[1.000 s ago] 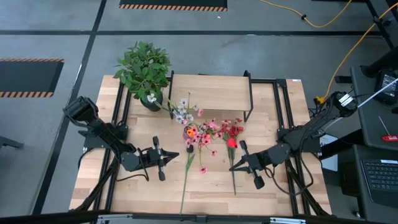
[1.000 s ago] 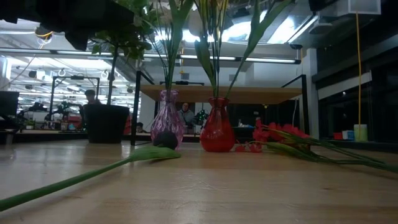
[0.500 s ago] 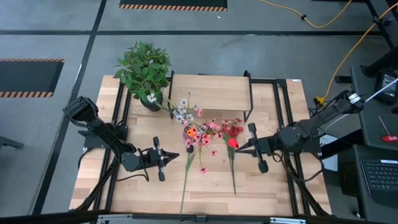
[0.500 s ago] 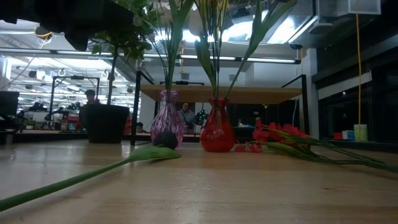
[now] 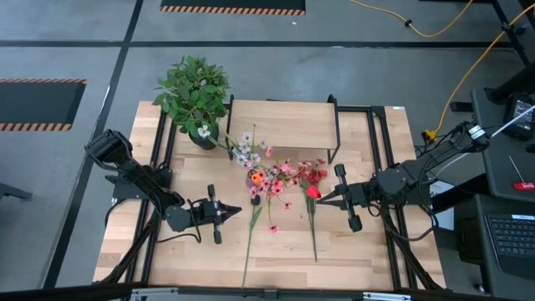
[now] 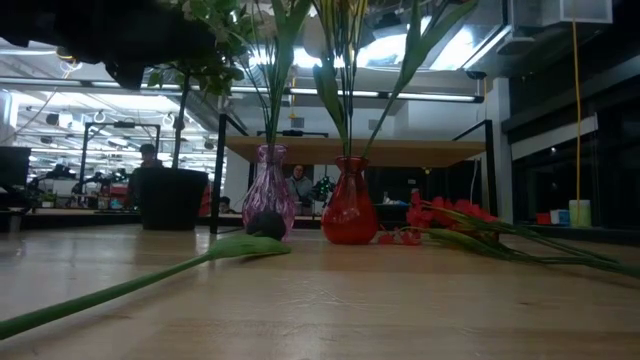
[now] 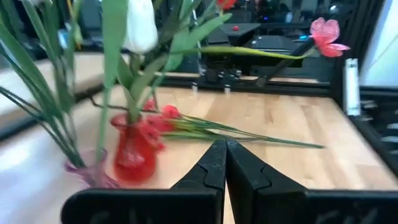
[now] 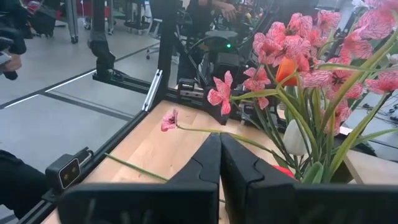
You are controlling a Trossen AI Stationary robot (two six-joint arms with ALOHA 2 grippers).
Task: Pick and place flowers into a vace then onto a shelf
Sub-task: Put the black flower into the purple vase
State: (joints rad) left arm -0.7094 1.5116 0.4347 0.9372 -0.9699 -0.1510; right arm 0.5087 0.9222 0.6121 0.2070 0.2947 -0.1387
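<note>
The bench carries everything, and both arms reach in over it from its two sides. Beyond the two hands, toward the far edge, stands the shelf, a light-wood board on thin black legs, with nothing resting on its top. Just beside the shelf, on the left hand's side and farther out than that hand, sits a bushy potted plant in a black pot. Between the two hands, just short of the shelf, the flowers cluster in pink, red, white and orange; some stand in two vases side by side — a purple vase and a red vase — with their stems rising out of the top of the low view. Other flowers lie flat on the wood: one long green stem runs from the cluster back toward the near edge, passing just in front of the left hand's tips, and a second stem with a red bloom lies nearer the right hand. The left hand hovers beside the cluster, its fingers pressed together and holding nothing, pointing toward the red vase and the red blooms lying past it. The right hand faces it from the other side, tips just beside the red bloom at the cluster's edge — fingers likewise together, with no stem between them. A single pink bloom on a thin stem arching out from the vases hangs over the bench just ahead of the right hand.
</note>
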